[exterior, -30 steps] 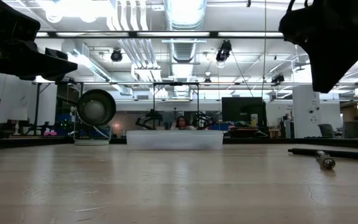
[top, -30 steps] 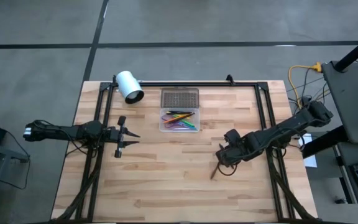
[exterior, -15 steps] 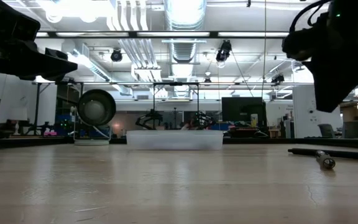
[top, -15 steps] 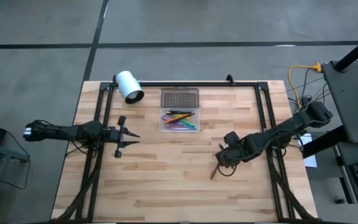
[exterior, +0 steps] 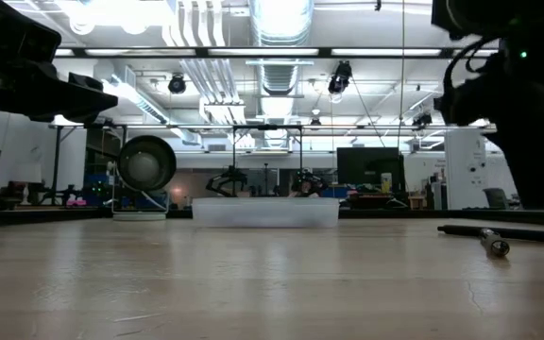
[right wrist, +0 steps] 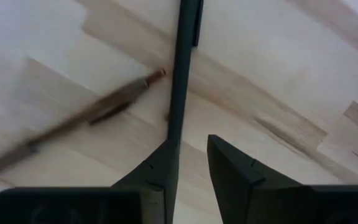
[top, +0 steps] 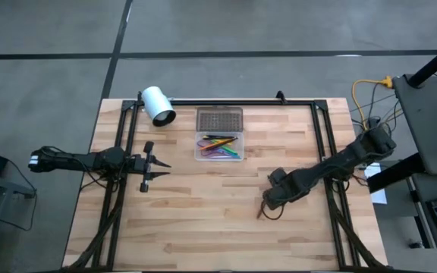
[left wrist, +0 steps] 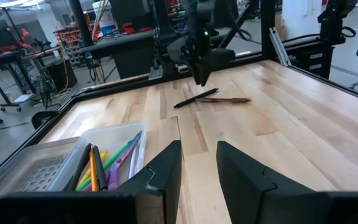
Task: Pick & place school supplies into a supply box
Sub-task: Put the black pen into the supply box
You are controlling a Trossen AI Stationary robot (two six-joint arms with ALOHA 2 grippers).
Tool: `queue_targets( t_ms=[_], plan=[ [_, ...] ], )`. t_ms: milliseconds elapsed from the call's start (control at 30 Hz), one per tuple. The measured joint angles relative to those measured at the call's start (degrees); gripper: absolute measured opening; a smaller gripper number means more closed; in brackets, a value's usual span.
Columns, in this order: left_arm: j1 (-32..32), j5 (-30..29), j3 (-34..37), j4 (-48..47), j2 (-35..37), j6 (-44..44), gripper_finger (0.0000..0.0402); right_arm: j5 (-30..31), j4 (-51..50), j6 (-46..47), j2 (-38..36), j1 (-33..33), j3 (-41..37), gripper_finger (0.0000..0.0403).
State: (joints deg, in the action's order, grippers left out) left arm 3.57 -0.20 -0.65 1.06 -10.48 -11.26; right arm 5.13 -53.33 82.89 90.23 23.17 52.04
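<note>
A black pen (right wrist: pixel 183 62) and a brown pencil (right wrist: pixel 86 121) lie flat on the wooden table, the pencil's end beside the pen's middle; the left wrist view shows them as well (left wrist: pixel 213 98). My right gripper (right wrist: pixel 192 171) hangs just above them, pointing down, open, one finger over the black pen's end. In the high view it (top: pixel 268 202) is right of the table's middle. The clear supply box (top: pixel 219 146) at the far middle holds several coloured pens (left wrist: pixel 107 163), and its dotted lid (top: pixel 219 120) lies behind it. My left gripper (top: pixel 160 164) waits open at the left.
A white cylinder (top: pixel 158 105) lies on its side at the far left, beside the lid. Black frame rails (top: pixel 226 101) run along the far edge and down both sides of the table. Bare wood lies between the box and the near edge.
My right gripper has come down toward the black pen and the brown pencil, tipping until it points straight down. The pens, the box and my left gripper have stayed where they were.
</note>
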Motion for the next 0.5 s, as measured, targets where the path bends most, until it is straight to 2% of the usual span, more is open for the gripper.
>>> queue_targets(
  t_ms=[200,500],
  plan=[
    [0.0,0.0,0.0,0.0,0.0,0.0,0.0086,-1.4,0.6,-0.6,4.6,-0.5,0.0,0.0068],
    [0.0,0.0,0.0,0.0,0.0,0.0,0.0086,-3.9,2.6,-0.7,7.6,-2.3,0.1,0.0080]
  ],
)
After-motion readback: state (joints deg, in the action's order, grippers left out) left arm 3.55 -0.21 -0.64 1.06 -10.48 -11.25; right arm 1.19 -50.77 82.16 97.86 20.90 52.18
